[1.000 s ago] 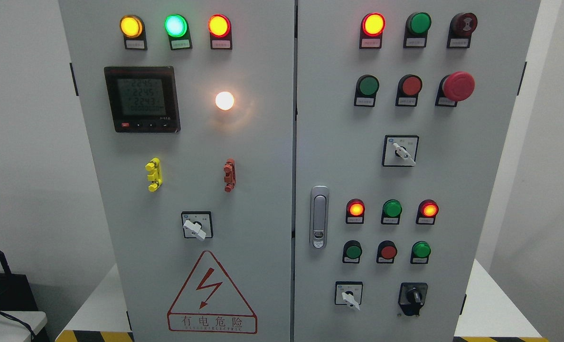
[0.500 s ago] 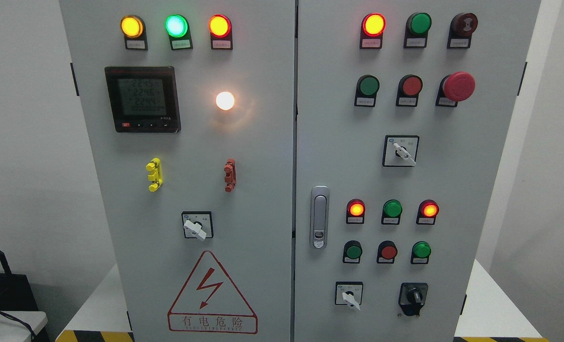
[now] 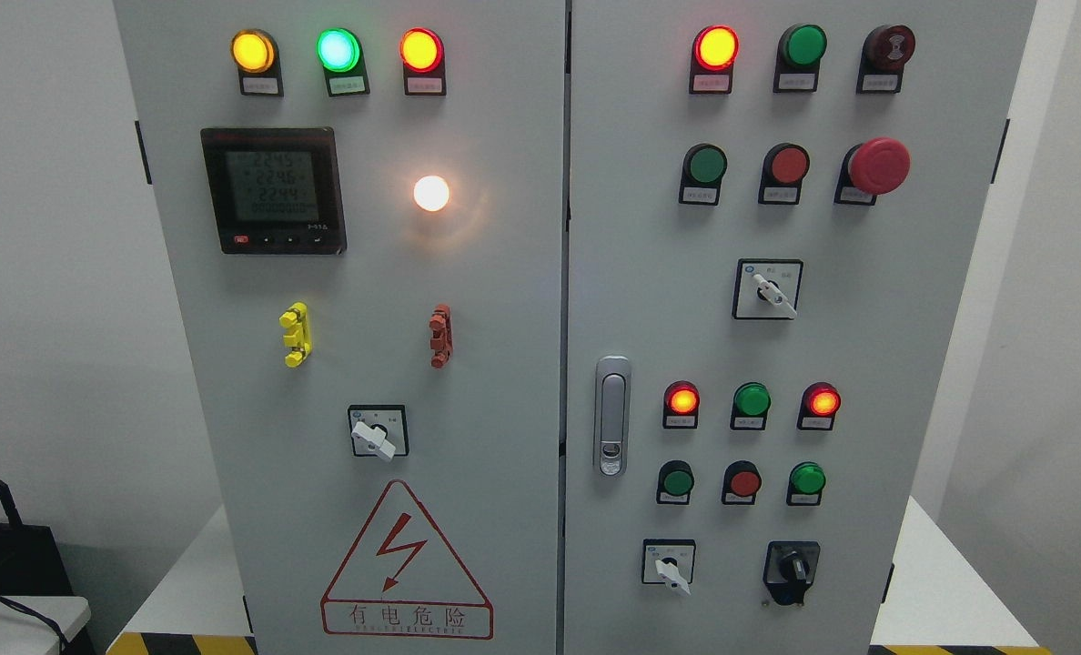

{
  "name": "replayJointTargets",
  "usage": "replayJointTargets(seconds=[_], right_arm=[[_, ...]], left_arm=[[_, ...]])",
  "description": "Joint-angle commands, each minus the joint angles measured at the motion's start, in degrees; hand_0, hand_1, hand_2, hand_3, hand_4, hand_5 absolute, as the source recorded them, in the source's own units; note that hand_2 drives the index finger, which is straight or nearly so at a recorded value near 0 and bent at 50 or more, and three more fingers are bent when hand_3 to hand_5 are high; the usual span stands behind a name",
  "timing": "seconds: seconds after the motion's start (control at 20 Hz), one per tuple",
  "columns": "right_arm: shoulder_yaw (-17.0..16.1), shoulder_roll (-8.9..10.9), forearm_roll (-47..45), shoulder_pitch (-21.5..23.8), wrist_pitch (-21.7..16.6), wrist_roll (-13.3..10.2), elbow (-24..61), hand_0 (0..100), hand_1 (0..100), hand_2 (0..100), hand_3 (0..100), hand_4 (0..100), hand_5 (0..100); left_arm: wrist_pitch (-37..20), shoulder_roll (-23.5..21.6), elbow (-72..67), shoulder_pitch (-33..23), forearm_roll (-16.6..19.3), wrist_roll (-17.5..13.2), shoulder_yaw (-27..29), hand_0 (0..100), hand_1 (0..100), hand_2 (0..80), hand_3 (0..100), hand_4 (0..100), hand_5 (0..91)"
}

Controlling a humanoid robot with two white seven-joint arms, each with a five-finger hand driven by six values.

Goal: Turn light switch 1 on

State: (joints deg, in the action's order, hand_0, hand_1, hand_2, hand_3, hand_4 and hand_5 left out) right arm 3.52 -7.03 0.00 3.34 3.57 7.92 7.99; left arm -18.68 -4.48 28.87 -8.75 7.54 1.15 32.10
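rotary switch [image 3: 378, 436] sits on the grey cabinet [image 3: 504, 300]; no hand or fingers in view.

The cabinet has two grey doors [image 3: 468, 300]. On them I count four red lamps that are lit [image 3: 716, 46], one yellow lamp [image 3: 252, 51], one bright green lamp [image 3: 338, 49] and one white lamp [image 3: 431, 193]. There are five dark green round buttons [image 3: 704, 164] and two dull red ones [image 3: 789, 164]. There are three selector switches with white handles [image 3: 378, 438] and one black selector [image 3: 791, 569]. One red mushroom button [image 3: 879, 166], one digital meter [image 3: 273, 189], one door latch [image 3: 611, 415] and one warning triangle [image 3: 406, 559] complete the count.
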Motion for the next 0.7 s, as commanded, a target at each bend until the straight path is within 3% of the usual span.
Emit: replayJointTargets(seconds=[0.0, 0.15, 0.3, 0.55, 0.65], right_arm=[[0.00, 0.00, -0.97, 0.00, -0.06, -0.01, 0.01, 12, 39, 0, 0, 0, 0], [0.00, 0.00, -0.97, 0.00, 0.03, -0.01, 0.01, 12, 39, 0, 0, 0, 0], [0.00, 0.00, -0.97, 0.00, 0.03, -0.01, 0.01, 12, 39, 0, 0, 0, 0], [0.00, 0.00, -0.97, 0.00, -0.06, -0.01, 0.01, 12, 39, 0, 0, 0, 0], [0.00, 0.00, -0.97, 0.00, -0.06, -0.01, 0.01, 12, 39, 0, 0, 0, 0]], left_arm=[[0.13, 3.86, -22.09, 2.15, 0.11, 3.50, -17.06, 49, 3, 0.0, 0, 7, 0.0], [1.27, 6.59, -25.17, 4.70, 0.28, 5.43, -20.93, 49, 2, 0.0, 0, 4, 0.0], [3.82, 9.05, -26.05, 5.76, 0.46, 9.65, -26.11, 49, 0, 0.0, 0, 0, 0.0], [6.72, 9.32, -27.11, 5.76, 8.27, 10.89, -29.20, 51, 0, 0.0, 0, 0, 0.0], [6.81, 9.32, -27.11, 5.76, 8.28, 10.80, -29.20, 51, 0, 0.0, 0, 0, 0.0]])
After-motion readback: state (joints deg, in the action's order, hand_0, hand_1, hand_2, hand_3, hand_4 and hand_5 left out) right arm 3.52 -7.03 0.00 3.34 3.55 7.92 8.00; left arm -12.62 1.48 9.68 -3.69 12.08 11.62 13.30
